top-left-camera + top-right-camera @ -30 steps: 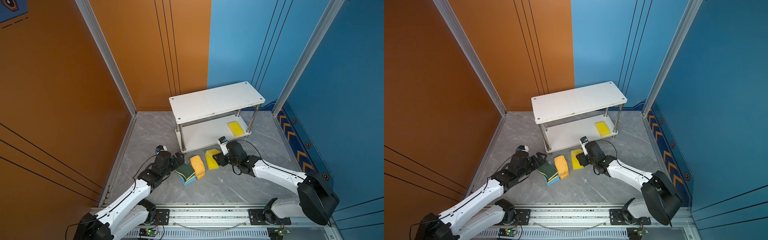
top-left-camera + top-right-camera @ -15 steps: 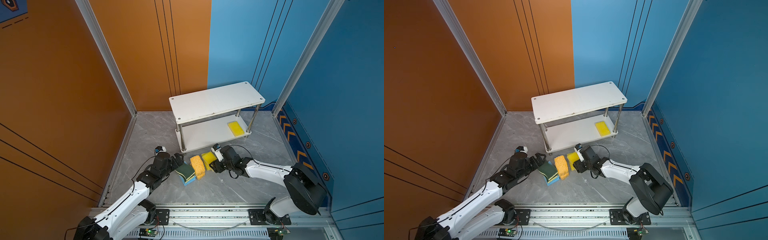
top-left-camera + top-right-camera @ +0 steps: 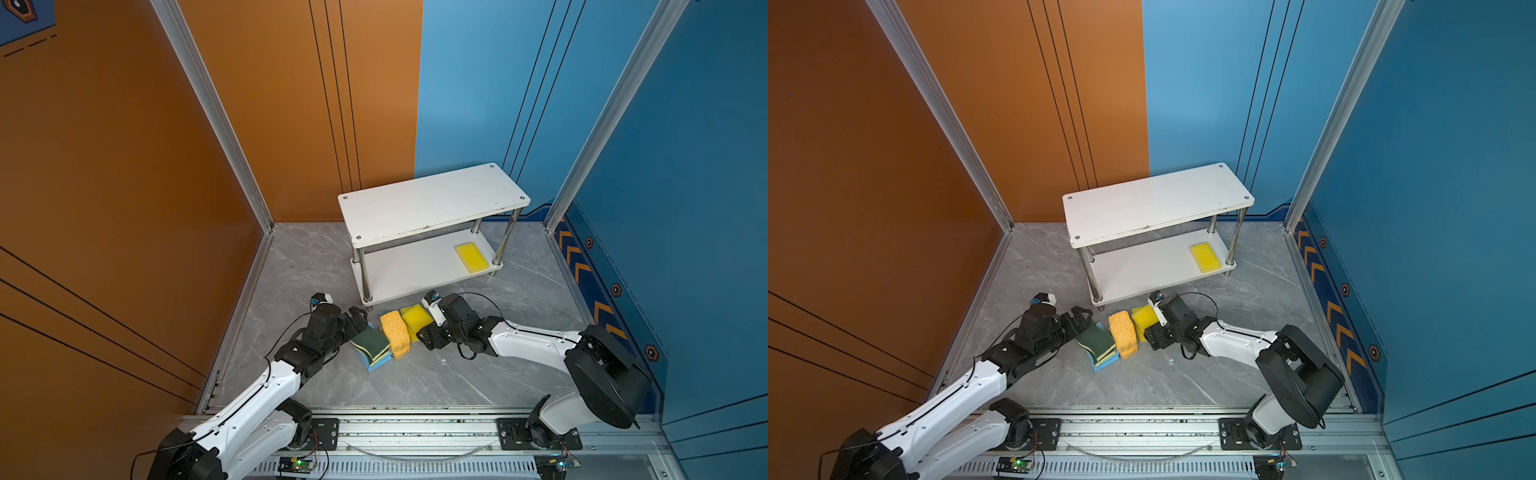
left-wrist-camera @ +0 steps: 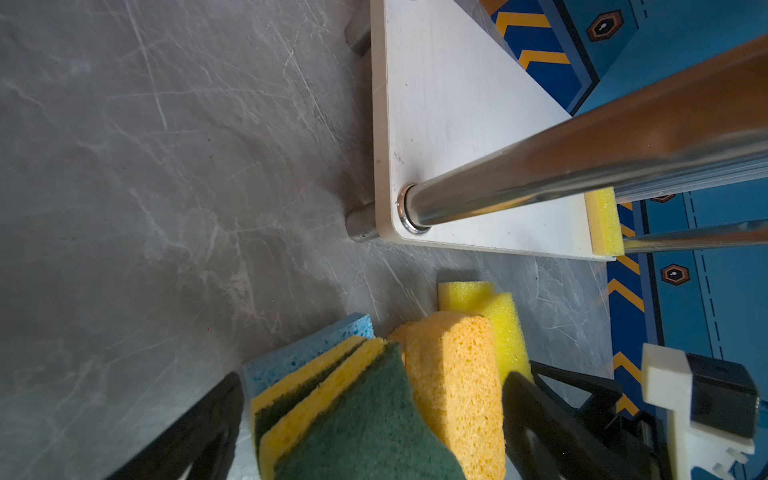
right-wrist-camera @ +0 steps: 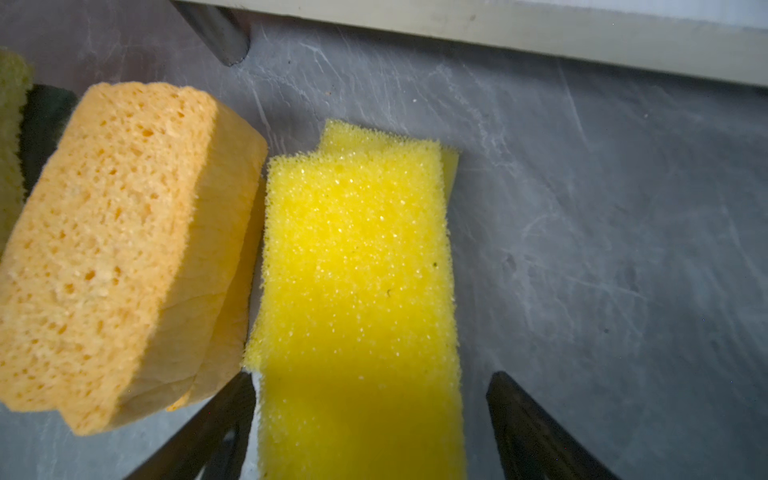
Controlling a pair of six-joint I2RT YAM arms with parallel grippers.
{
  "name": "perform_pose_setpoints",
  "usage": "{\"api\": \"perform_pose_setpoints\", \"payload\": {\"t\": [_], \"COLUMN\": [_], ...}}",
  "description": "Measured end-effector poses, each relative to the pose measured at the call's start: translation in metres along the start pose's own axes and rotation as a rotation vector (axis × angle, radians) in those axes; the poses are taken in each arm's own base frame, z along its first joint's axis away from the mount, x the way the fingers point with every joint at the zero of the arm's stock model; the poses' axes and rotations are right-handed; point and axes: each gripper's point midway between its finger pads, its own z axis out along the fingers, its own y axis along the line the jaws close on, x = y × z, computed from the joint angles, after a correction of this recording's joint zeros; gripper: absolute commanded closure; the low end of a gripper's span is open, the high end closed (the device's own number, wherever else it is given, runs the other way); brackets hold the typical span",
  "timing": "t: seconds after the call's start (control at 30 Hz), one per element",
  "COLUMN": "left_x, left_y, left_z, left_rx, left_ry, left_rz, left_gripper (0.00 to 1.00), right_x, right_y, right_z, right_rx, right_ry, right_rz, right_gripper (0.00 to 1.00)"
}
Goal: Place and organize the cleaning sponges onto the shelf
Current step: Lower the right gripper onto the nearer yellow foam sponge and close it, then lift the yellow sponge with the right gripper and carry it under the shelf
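Broadly, the grey desk (image 3: 415, 374) carries the shelf (image 3: 432, 203). Its top board is bare, and one yellow sponge (image 3: 471, 257) lies at the three o'clock end of the lower board. The other sponges are bunched on the desk at the shelf's six o'clock.

The step in hand looks like a pick. The right hand (image 3: 428, 336) comes at the bunch from four o'clock. Its jaws are spread to either side of a bright yellow sponge (image 5: 357, 270) and have not closed on it. Next it probably has to close squarely, lift clear of the orange sponge (image 3: 392, 328) just beside, and carry toward twelve o'clock.

The left hand (image 3: 359, 322) is also spread wide, at the green-topped sponge (image 3: 368, 340) at the bunch's nine o'clock.

The right wrist view shows a second yellow piece under the first and a gap at one finger. Only the top views show how bare the shelf is.
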Motion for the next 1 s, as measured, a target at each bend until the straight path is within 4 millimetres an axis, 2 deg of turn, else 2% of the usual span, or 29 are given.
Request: {"api": "perform_pose_setpoints", "payload": {"t": [0.23,0.53,0.87,1.0], "left_x": [0.0,0.0,0.001,0.002], "left_y": [0.0,0.0,0.001,0.001], "left_z": [0.0,0.0,0.001,0.002], "left_rx": [0.001,0.001,-0.003,-0.003], "left_ry": [0.0,0.0,0.005,0.012], "left_rz": [0.0,0.0,-0.001,-0.001], "left_gripper": [0.03,0.02,0.02,0.02], "right_x": [0.001,0.013,0.011,0.008], "right_y": [0.0,-0.003,-0.004,-0.004], "right_z": [0.001,0.011,0.011,0.01], "right_rx": [0.0,0.01,0.015,0.018], "right_ry": [0.003,0.047,0.041,0.036], "right_rz": [0.0,0.001,-0.006,-0.007], "right_gripper": [0.15,0.19,0.3,0.31]}}
